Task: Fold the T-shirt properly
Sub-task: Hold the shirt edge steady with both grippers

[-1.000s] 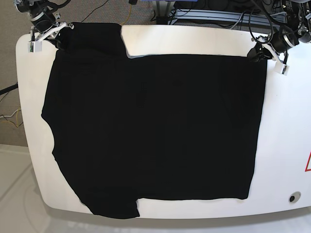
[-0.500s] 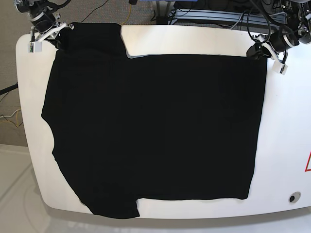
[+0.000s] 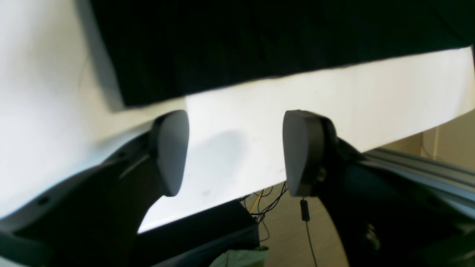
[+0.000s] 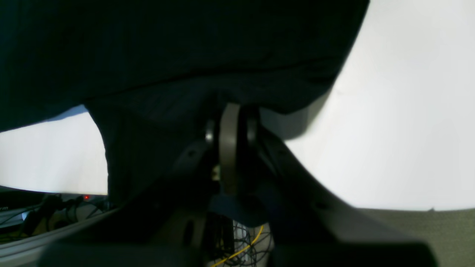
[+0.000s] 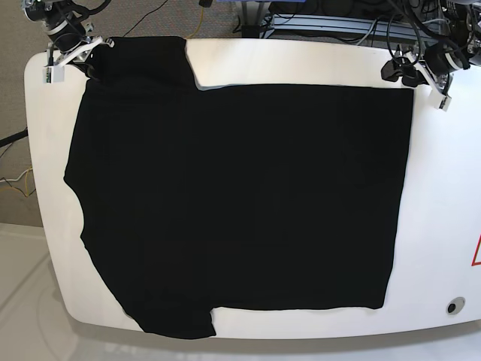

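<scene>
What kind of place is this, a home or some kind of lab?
Most likely a robotics lab: a plain black cloth T-shirt lies spread on a rounded white table, with tangled cables and aluminium framing behind it.

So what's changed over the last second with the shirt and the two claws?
The left claw let go of the shirt's corner, opened, and pulled back off it toward the table edge. The right claw is still shut on the sleeve, and the shirt lies flat as before.
</scene>
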